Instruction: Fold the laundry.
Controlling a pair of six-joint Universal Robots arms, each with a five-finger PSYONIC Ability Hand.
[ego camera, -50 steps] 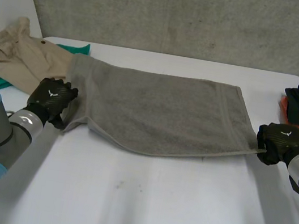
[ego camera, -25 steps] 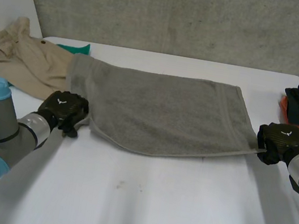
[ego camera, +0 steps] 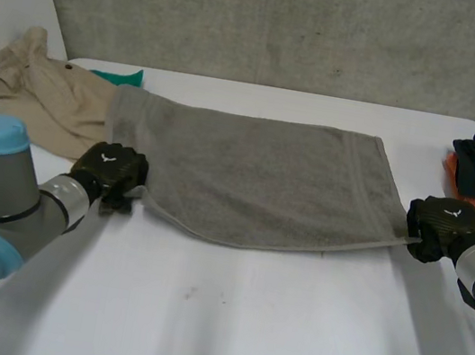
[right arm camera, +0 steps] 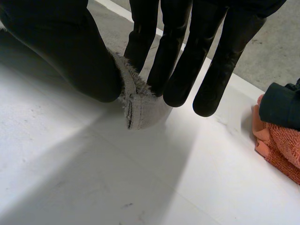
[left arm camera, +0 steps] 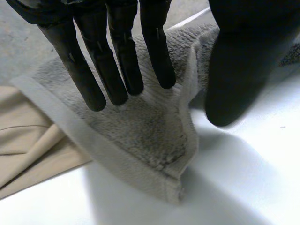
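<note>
**Head view.** Grey towel [ego camera: 255, 180]: spread flat across the middle of the table [ego camera: 240, 324]. Left hand [ego camera: 110, 173] is at its near-left corner, right hand [ego camera: 441, 228] at its near-right corner. Best practice: get both corners equally secure, then raise them together and carry the near edge to the far edge.

**Left wrist view.** Fingers [left arm camera: 119, 61] straight over the corner, thumb [left arm camera: 236, 70] apart, nothing pinched. Whether they touch the cloth is unclear.

**Right wrist view.** Corner tip pinched between thumb and fingers [right arm camera: 173, 56]. A slight hold; depth of grip is hidden.

Soft, even light from above brightens the white table [ego camera: 285, 331], the towel [ego camera: 256, 176] casting a faint shadow along its near edge.
</note>
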